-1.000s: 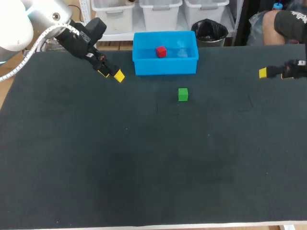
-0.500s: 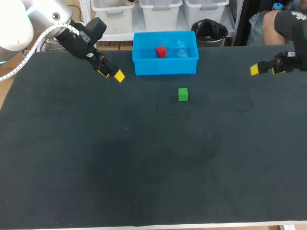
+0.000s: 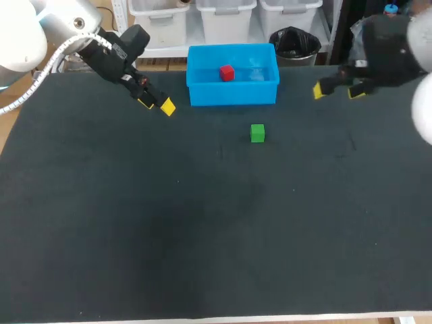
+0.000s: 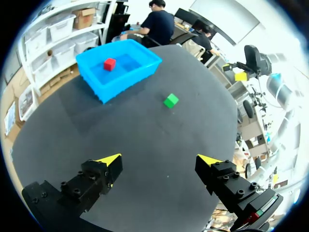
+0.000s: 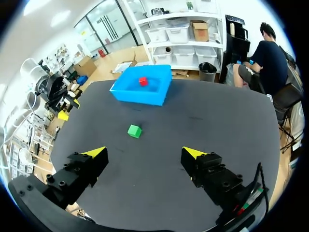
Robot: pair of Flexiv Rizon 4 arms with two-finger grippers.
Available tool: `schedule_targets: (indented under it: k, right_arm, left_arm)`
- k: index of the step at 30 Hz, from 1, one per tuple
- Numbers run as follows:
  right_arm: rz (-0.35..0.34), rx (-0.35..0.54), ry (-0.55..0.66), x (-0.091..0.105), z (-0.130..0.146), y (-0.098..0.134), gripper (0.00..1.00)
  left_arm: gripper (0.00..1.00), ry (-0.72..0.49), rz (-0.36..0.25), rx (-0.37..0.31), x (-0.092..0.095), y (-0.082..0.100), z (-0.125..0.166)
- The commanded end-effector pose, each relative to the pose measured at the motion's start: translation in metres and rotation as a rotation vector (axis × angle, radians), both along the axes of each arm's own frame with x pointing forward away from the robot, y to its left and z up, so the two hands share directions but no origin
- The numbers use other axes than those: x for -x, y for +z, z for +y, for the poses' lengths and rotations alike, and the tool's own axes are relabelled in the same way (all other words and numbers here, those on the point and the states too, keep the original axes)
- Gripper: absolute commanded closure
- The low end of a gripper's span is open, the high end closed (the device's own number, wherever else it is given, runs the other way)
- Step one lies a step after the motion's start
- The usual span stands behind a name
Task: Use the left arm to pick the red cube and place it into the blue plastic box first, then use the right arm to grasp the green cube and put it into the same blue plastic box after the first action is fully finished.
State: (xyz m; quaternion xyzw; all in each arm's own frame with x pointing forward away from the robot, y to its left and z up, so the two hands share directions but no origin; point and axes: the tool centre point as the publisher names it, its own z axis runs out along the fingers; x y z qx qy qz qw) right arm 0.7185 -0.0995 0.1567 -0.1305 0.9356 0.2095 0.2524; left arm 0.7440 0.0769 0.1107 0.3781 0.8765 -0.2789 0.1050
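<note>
Red cube [image 3: 227, 72]: in blue plastic box [image 3: 233, 94], so done.
My left hand [image 3: 156, 104]: spread wide, empty, parked aside.
My right hand [image 3: 336, 91]: spread wide, empty; green cube [image 3: 257, 133] next.

Red cube [image 3: 227, 72] lies inside blue plastic box [image 3: 199, 91]; green cube [image 3: 257, 133] rests on desk [image 3: 202, 223], just before the box.

The green cube [image 3: 257, 133] stands alone on the table [image 3: 202, 223], with bare mat on every side and well apart from the near wall of the blue plastic box [image 3: 233, 94]. Nothing lies between it and the right gripper [image 3: 336, 91], whose fingers are spread. The box is open from above, and only the red cube [image 3: 227, 73] sits inside. The left gripper [image 3: 156, 104] hangs near the box's left corner, seemingly clear of it.
</note>
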Motion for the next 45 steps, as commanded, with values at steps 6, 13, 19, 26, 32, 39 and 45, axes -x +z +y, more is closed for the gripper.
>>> schedule_targets:
  k: [6, 13, 19, 26, 32, 39, 45]
  right_arm:
    - [0.021, 0.104, -0.047, -0.016, 0.033, 0.0, 0.0]
    - [0.039, 0.172, -0.042, -0.023, 0.049, -0.002, 0.0]
    - [0.067, 0.193, -0.055, -0.026, 0.057, -0.005, 0.0]
    - [0.118, 0.228, -0.07, -0.03, 0.062, -0.008, 0.0]
    - [0.168, 0.267, -0.074, -0.031, 0.064, -0.012, 0.0]
    - [0.235, 0.325, -0.071, -0.031, 0.067, -0.014, 0.0]
    - [0.294, 0.367, -0.074, -0.031, 0.071, -0.017, 0.0]
  left_arm:
    - [0.0, -0.002, -0.003, 0.003, 0.0, -0.001, 0.001]
    - [0.0, -0.002, -0.003, 0.003, 0.0, -0.001, 0.001]
    - [0.0, -0.002, -0.003, 0.003, 0.0, -0.001, 0.001]
    - [0.0, -0.002, -0.003, 0.003, 0.0, -0.001, 0.001]
    - [0.0, -0.002, -0.003, 0.003, 0.0, -0.001, 0.001]
    - [0.0, -0.002, -0.003, 0.003, 0.0, -0.001, 0.001]
    - [0.0, -0.002, -0.003, 0.003, 0.0, -0.001, 0.001]
